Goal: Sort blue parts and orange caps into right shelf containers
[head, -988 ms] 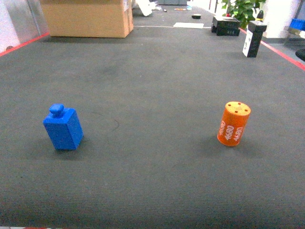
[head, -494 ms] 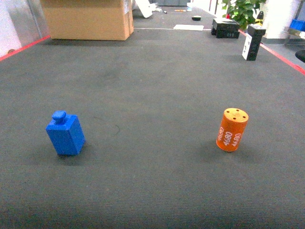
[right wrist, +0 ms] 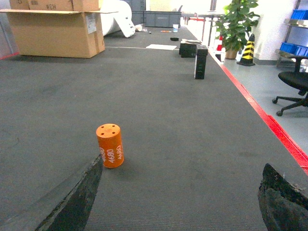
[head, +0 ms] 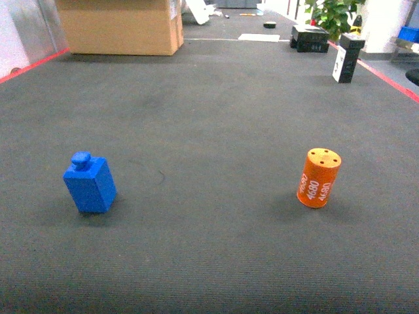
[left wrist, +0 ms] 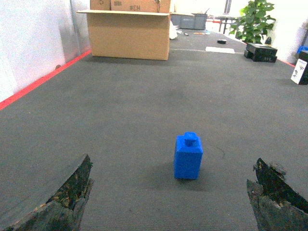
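Standing upright on the dark grey carpeted floor [head: 209, 118], both task pieces are untouched, and each could be tipped rather than gripped. The blue rectangular plastic part with a round knob on top [left wrist: 188, 156] is tall and narrow, so a finger arriving off-centre would likely topple it. The orange plastic cylinder cap with white "4680" lettering [right wrist: 110, 145] would probably roll away if knocked over.

The left gripper [left wrist: 171, 202] has its jaws spread wide and holds nothing. The blue part sits ahead of them, roughly centred in the gap, slightly toward the right finger.

The right gripper [right wrist: 180, 202] is likewise wide open and empty. The orange cap lies ahead, far off-centre, just beyond the left finger's tip; a straight advance would risk that finger striking it.

Some blue crates are visible.
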Motion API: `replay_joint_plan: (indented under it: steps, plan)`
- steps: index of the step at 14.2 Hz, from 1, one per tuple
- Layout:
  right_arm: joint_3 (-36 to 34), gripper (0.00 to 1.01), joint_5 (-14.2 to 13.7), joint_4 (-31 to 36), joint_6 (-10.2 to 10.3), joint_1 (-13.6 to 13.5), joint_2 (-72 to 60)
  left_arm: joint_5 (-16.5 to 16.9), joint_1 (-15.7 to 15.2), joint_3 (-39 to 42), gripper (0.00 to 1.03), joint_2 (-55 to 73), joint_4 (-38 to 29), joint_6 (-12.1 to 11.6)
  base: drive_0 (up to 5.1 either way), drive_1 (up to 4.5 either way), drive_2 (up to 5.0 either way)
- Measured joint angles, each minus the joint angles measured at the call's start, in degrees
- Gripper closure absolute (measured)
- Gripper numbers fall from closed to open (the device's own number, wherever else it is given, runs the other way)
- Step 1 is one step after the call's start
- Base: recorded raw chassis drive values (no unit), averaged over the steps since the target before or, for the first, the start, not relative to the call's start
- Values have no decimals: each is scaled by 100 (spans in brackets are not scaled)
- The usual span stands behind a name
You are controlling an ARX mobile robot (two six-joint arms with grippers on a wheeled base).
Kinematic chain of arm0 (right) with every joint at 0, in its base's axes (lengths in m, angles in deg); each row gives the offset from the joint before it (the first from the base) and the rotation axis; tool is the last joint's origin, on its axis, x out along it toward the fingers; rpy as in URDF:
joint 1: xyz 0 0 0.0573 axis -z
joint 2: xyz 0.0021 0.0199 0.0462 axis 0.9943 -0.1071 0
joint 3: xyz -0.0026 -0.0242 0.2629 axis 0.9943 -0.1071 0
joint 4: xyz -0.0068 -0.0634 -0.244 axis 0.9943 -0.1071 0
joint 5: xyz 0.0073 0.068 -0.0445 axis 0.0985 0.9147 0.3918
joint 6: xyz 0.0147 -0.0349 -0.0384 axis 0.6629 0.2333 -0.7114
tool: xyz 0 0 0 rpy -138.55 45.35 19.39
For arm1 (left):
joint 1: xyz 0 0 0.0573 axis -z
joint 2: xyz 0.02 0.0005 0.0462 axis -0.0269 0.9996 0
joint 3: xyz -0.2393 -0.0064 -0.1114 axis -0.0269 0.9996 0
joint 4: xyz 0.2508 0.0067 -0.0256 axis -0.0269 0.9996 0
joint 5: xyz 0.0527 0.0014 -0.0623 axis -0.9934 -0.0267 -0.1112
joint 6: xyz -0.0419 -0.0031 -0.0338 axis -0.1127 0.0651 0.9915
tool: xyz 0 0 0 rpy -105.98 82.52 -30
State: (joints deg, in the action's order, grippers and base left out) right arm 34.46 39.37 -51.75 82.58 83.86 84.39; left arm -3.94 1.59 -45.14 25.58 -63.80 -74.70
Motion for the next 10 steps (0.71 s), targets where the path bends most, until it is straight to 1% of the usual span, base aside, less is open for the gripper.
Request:
replay_joint_plan:
  steps: [10]
  plan:
    - [0,3,0,0,0,0,0,2,0,0,5,0,0,2,0,0,0]
